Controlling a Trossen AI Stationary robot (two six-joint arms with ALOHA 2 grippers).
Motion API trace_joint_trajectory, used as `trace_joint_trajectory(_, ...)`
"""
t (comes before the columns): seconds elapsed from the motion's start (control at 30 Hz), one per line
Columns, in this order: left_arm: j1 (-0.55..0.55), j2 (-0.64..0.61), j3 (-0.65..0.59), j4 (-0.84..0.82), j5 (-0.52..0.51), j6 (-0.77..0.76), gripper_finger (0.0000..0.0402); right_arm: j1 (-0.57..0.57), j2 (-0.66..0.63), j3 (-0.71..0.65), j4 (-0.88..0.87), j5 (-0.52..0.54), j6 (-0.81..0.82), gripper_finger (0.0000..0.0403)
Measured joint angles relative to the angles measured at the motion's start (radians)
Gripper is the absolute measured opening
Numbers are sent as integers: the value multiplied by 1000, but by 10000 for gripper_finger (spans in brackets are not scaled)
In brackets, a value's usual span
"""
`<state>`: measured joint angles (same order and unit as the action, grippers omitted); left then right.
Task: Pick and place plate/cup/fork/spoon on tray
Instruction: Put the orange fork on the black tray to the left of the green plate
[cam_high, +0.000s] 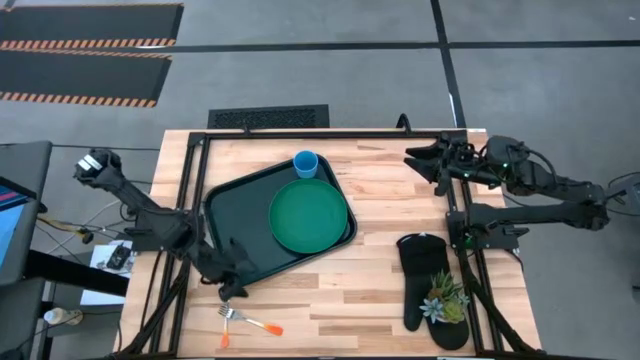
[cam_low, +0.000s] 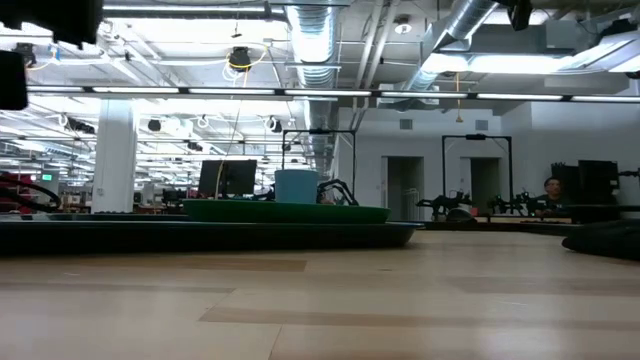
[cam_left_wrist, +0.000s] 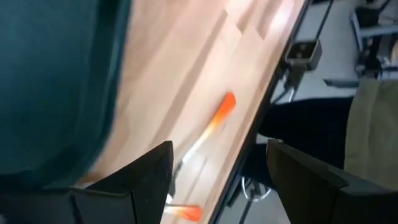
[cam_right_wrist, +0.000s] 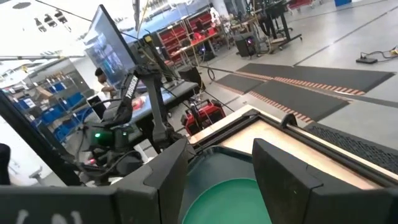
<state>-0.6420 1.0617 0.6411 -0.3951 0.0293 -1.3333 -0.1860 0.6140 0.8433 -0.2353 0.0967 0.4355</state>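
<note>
Pale butcher-block tabletop (cam_high: 380, 200) under a black frame, grey concrete floor all round; low view looks across into a big open workshop with ceiling ducts and a seated person far off to the right.

Large dark green-black rectangular tray (cam_high: 232, 215) with rounded corners and raised rim lies skewed on the table's left-centre. Round flat bright green plate (cam_high: 308, 215) rests on the tray's right half, its edge reaching the tray's right rim. Small light blue round cup (cam_high: 306, 164) stands upright at the tray's far corner, just beside the plate (low view shows it rising behind the plate, whether inside the rim or on it I cannot tell).

Small fork with silver tines and orange handle (cam_high: 254, 321) lies on bare wood near the front edge, apart from the tray. A second slim utensil (cam_high: 227, 331) lies touching or crossing it at the tine end; left wrist view shows two orange-tipped handles (cam_left_wrist: 221, 112), blurred, so whether this is the spoon is not clear.

Left gripper (cam_high: 232, 287) sits low at the tray's near-left corner, just above the utensils, fingers (cam_left_wrist: 146, 171) spread, nothing between them.

Right gripper (cam_high: 420, 165) waits over the table's far right, well away from the tray, fingers (cam_right_wrist: 165, 171) spread and empty.

Black oven mitt (cam_high: 425, 270) lies on the right side, a small potted succulent (cam_high: 445, 298) on its lower end.
</note>
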Motion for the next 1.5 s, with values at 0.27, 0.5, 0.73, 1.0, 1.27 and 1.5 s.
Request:
trace_joint_trajectory(0.27,-114,95,0,45,20,10,245,0,0,0,-24,0,0,205)
trace_joint_trajectory(0.5,-141,216,1,103,73,92,245,0,1,0,-31,0,1,205)
trace_joint_trajectory(0.73,-141,336,2,110,61,162,245,0,1,0,-41,0,14,205)
trace_joint_trajectory(1.0,-141,461,135,22,-8,303,245,0,1,0,-45,0,35,205)
trace_joint_trajectory(1.27,-150,588,256,-44,-8,398,245,0,1,0,-49,-14,35,205)
trace_joint_trajectory(1.5,-163,610,275,-57,-28,379,245,0,1,0,-50,-20,36,205)
